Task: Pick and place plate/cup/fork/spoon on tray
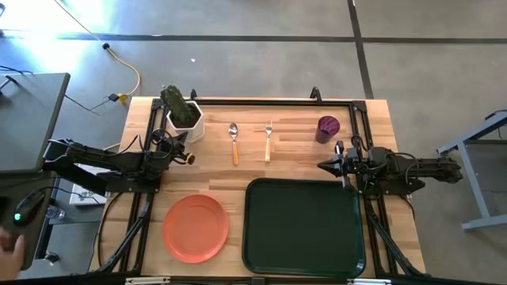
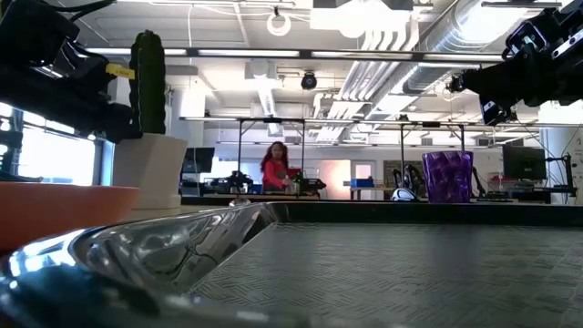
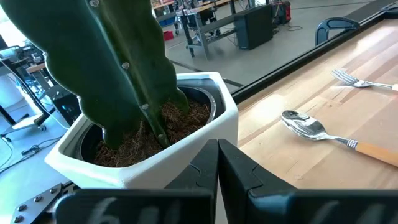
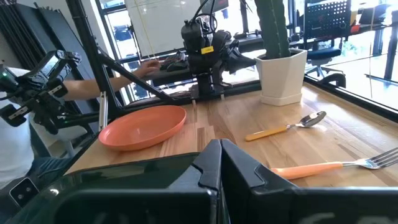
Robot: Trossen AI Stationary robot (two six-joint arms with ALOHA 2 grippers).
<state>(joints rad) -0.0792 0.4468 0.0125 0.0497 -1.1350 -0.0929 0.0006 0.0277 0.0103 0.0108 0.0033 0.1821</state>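
Note:
The orange-coral plate (image 1: pixel 196 228) lies on the table at the near left, beside the dark green tray (image 1: pixel 304 227). The spoon (image 1: pixel 234 141) and fork (image 1: pixel 268 139) lie side by side at the far middle, handles toward the near edge. The dark purple cup (image 1: pixel 328 127) stands upright at the far right. My left gripper (image 1: pixel 190 157) is shut and empty, hovering just near of the cactus pot. My right gripper (image 1: pixel 323 165) is shut and empty, above the tray's far right corner, near the cup.
A white pot with a green cactus (image 1: pixel 184 115) stands at the far left, close in front of my left gripper (image 3: pixel 217 163). A black frame rail (image 1: pixel 269 101) runs along the table's far edge. A person's hand shows off the table at the left (image 1: pixel 9 245).

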